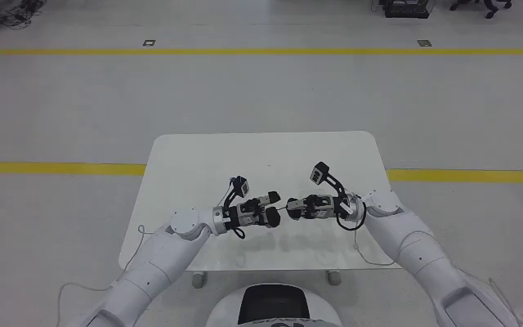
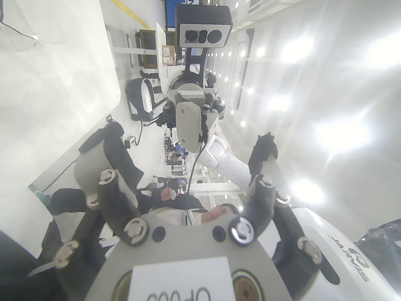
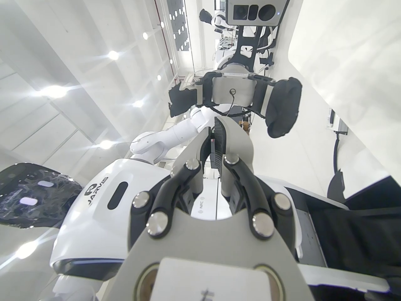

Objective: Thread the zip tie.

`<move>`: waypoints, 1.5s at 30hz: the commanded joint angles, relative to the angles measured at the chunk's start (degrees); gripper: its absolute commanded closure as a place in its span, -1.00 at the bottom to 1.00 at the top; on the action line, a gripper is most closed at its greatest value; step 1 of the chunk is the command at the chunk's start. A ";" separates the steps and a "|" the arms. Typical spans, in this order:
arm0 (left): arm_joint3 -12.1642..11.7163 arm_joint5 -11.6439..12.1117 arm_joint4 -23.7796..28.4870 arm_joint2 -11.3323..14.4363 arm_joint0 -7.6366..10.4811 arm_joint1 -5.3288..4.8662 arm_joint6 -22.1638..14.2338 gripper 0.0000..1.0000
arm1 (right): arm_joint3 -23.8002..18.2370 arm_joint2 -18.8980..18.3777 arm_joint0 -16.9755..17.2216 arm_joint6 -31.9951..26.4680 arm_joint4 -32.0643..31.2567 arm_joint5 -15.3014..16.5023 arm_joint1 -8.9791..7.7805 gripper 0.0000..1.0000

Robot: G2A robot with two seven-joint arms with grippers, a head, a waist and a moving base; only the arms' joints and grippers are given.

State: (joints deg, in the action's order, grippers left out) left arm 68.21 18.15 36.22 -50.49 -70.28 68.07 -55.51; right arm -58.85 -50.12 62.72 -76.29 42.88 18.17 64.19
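The right fingers (image 3: 230,140), grey metal with black ribbed pads, are seen pressed together, with no gap between the pads. Whether anything is pinched there cannot be told from the right wrist view. The left fingers (image 2: 108,155), grey metal capped with black padding, are spread wide, one to each side, and nothing is held between them.

The two sets of fingers are pointed at each other, tip to tip, near but apart, over the near half of the white, round-cornered counter (image 1: 204,155).

The zip tie (image 1: 283,211) is judged to be the thin dark strip made out in the top view, in the gap between the tips, reaching from the right fingers toward the left fingers. It is too fine for head and tail to be told apart, or for any loop to be seen.

Progress, as judged:
- Done: the tie is carried at one end and the fingers are lined up facing each other.
- Not yet done: no closed loop is made out and nothing is gripped on the left, so the threading itself is taken as not yet done.
- Left to do: the free end is to be taken, the tail fed through the head, and the slack drawn.

Count:
- Zip tie: one, if the strip is read rightly.
- Arms: two, a white left arm (image 1: 159,262) and a white right arm (image 1: 417,245), each with one pair of fingers.
- Black box-shaped wrist cameras: two, one on the right wrist (image 2: 203,26) and one on the left wrist (image 3: 257,1).
- Counter: one.
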 commanded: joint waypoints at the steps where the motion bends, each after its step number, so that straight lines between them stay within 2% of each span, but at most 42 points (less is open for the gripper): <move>1: -0.02 0.01 0.03 0.09 0.02 -0.02 -0.01 -0.52 | 0.06 -0.11 0.02 0.05 -0.21 -0.04 0.06 1.00; 8: -0.09 0.03 0.11 0.36 0.12 -0.07 -0.02 -0.06 | 0.22 -0.41 0.17 0.09 -0.99 -0.35 0.23 1.00; 11: -0.11 0.04 0.15 0.46 0.16 -0.10 -0.02 0.06 | 0.37 -0.50 0.14 0.13 -1.48 -0.59 0.31 1.00; 29: 0.14 -0.07 0.07 0.98 0.48 -0.31 -0.02 0.42 | 0.70 -1.37 0.19 0.80 -5.33 -1.84 0.38 1.00; 45: -0.03 -0.23 0.44 1.56 0.85 -0.36 0.08 0.62 | 0.67 -2.10 0.54 2.21 -7.26 -2.97 0.46 1.00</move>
State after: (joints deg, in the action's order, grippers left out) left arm 68.23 17.89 36.60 -48.94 -69.44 67.71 -55.47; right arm -58.22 -52.22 63.27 -74.10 35.65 15.21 64.64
